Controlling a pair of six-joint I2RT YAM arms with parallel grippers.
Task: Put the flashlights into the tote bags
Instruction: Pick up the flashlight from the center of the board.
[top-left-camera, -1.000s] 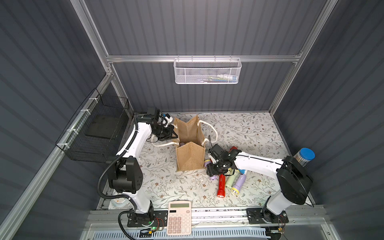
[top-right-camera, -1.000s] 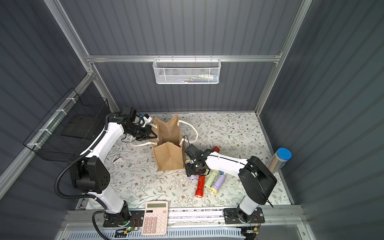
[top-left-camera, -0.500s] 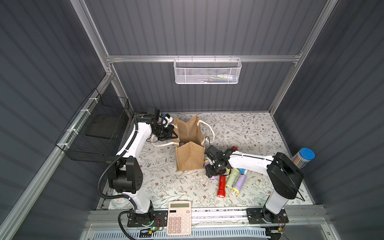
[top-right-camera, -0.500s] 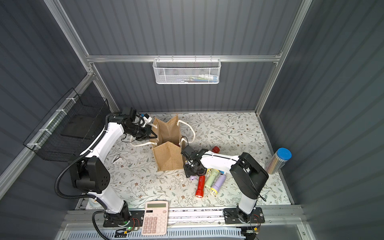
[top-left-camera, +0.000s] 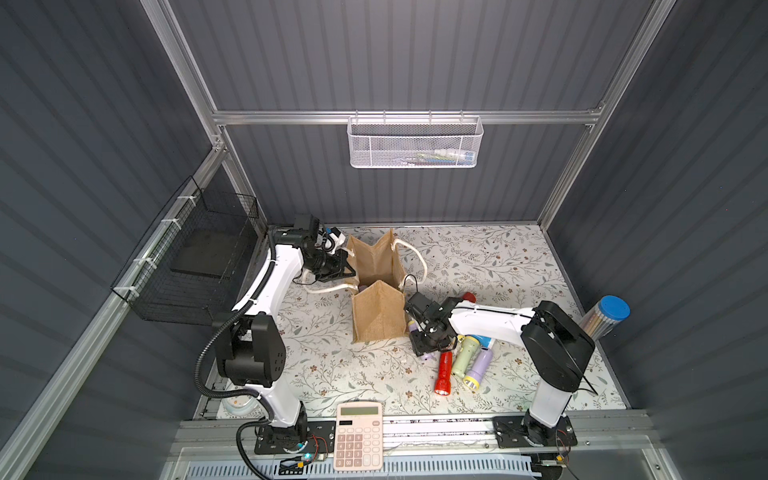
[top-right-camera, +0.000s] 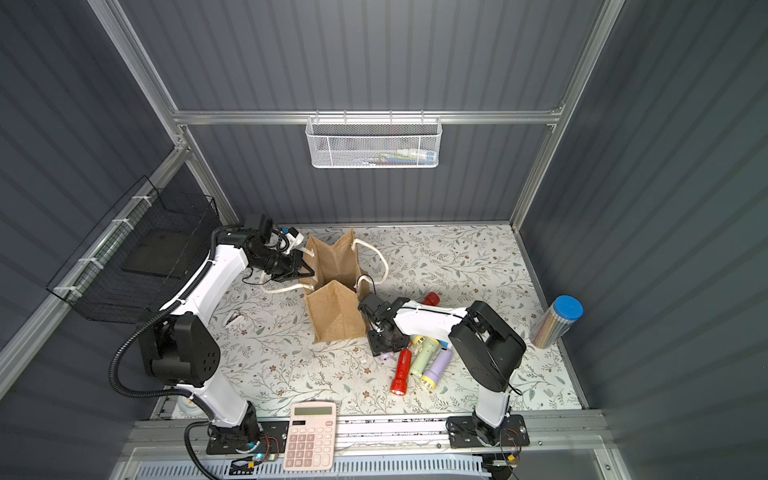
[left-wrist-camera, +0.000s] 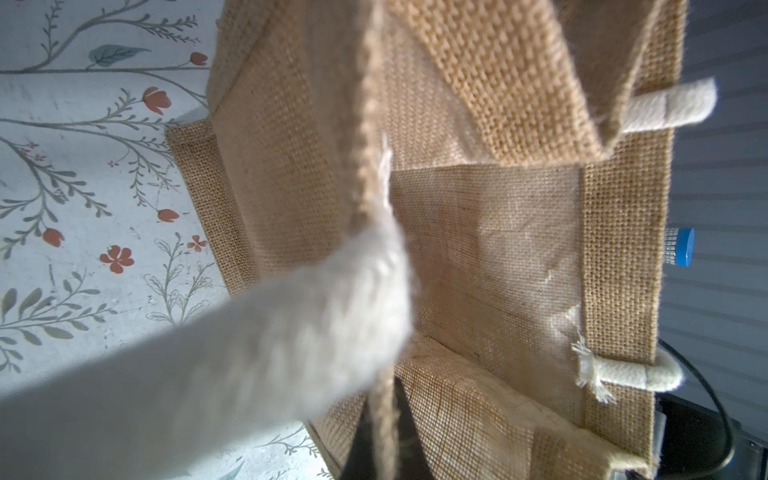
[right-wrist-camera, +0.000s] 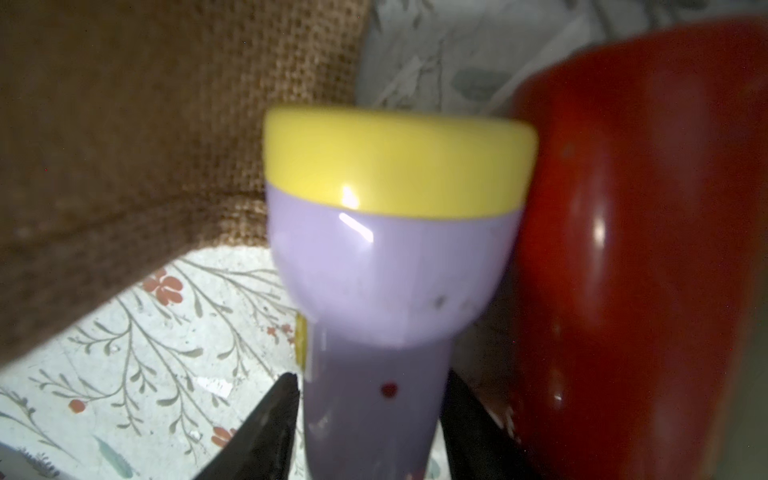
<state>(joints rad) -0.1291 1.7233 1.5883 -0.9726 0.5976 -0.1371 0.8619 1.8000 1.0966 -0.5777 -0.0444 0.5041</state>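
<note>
My right claw (right-wrist-camera: 370, 384) straddles the barrel of the lilac flashlight (right-wrist-camera: 395, 257). Its black fingers (right-wrist-camera: 274, 419) sit close against both sides, but I cannot tell whether they are pressing it. That flashlight lies on the floral table (top-left-camera: 332, 365) just off the tote bag (top-left-camera: 378, 316), at the bag's right front corner. Its long axis runs alongside the bag's right wall, and its yellow-rimmed head points away from my claw, towards the back of the bag. A red flashlight (right-wrist-camera: 631, 249) lies touching or nearly touching its far side.

In both top views the right claw (top-left-camera: 428, 345) points down at the table. The wrist is bent over, and the white forearm lies low and nearly level, stretching away from the bag to the elbow on its right.

My left claw (left-wrist-camera: 382, 440) is clenched on the tote bag's upper rim, and the jute edge runs straight out from between its fingers. In a top view the left claw (top-right-camera: 305, 272) meets the bag's left side nearly level. Its arm rises from the front rail and reaches back to the bag.

Further out from the bag's right side, beyond the right claw, lie another red flashlight (top-left-camera: 444, 372), a pale green flashlight (top-left-camera: 465, 359) and a second lilac flashlight (top-left-camera: 478, 368). The red and lilac heads point away from the bag, towards the front rail, and the pale green one points towards the back.
</note>
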